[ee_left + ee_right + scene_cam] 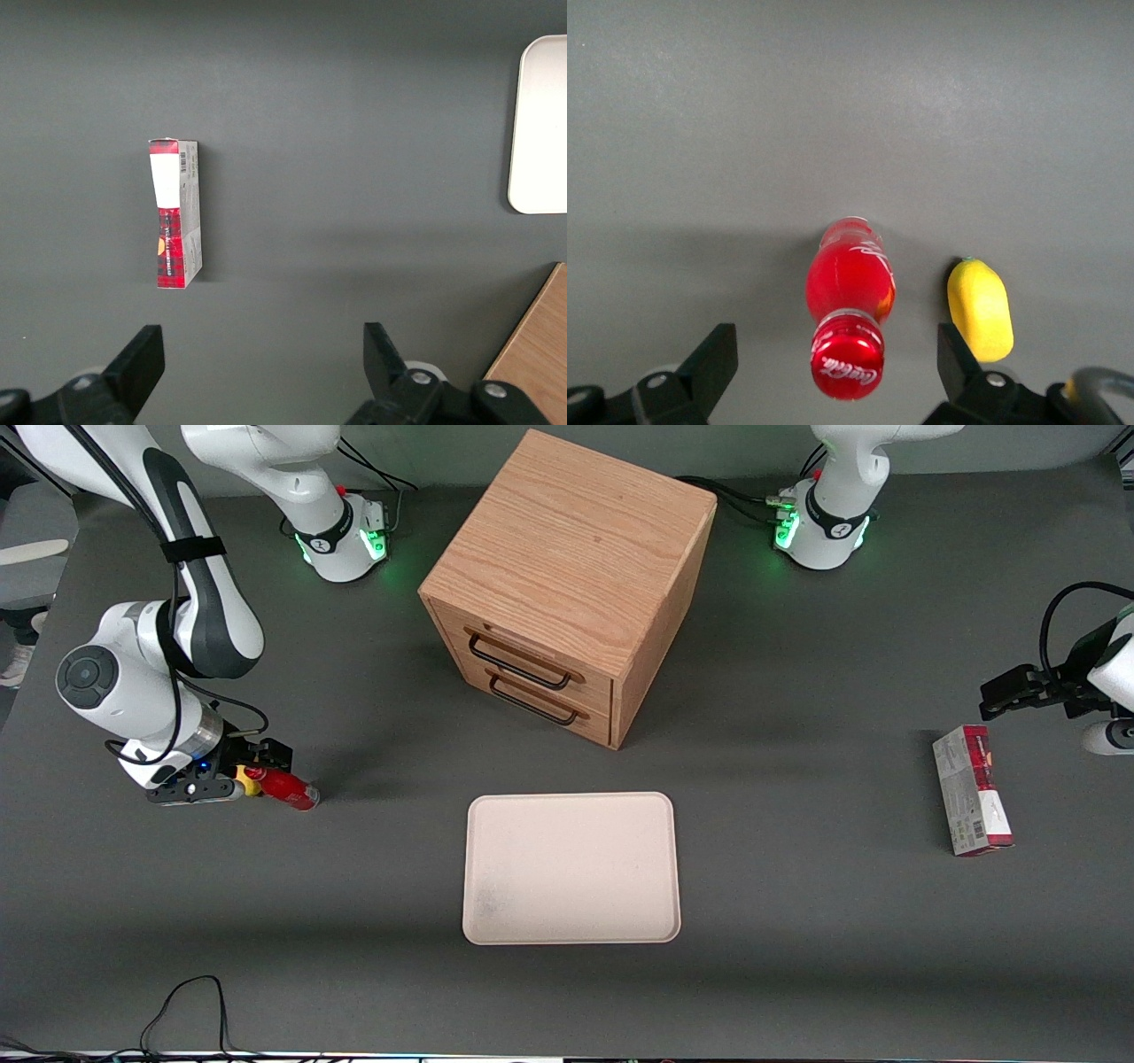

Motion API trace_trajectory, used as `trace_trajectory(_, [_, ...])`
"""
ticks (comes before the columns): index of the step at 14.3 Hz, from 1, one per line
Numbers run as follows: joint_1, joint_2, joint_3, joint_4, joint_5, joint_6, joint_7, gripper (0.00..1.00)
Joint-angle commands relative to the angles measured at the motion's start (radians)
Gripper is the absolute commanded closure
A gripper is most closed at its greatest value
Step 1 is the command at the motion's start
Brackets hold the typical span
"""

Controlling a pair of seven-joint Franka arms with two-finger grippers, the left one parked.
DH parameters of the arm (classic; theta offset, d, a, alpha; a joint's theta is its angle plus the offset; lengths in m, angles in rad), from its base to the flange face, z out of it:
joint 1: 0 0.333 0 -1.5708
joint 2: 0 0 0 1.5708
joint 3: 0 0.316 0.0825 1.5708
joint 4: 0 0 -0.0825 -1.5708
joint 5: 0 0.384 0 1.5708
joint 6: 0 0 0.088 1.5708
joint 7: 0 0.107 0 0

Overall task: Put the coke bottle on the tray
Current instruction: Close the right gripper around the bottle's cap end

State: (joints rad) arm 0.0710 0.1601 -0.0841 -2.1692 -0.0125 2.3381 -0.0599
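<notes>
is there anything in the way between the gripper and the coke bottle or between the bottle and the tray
Nothing visible blocks either. The gripper hangs open right above the coke bottle, which shows between its fingers. The yellow lump lies beside the bottle, outside the fingers. Only bare table separates the bottle from the tray.

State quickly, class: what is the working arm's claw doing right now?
Claw: open, fingers either side of the coke bottle, not holding it; bottle stands off the tray.

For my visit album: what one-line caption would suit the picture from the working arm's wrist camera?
Open gripper poised over the upright coke bottle, a yellow lemon-like lump beside it on the grey table.
</notes>
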Motion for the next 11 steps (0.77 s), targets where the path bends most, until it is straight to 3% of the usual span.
trace_trajectory(1, [0.006, -0.005, -0.009, 0.0, 0.002, 0.021, -0.029, 0.06])
trace_trajectory(9, [0.007, -0.005, -0.009, -0.001, 0.002, 0.015, -0.029, 0.85])
trace_trajectory(11, [0.006, -0.005, -0.009, 0.0, 0.002, 0.015, -0.029, 0.9])
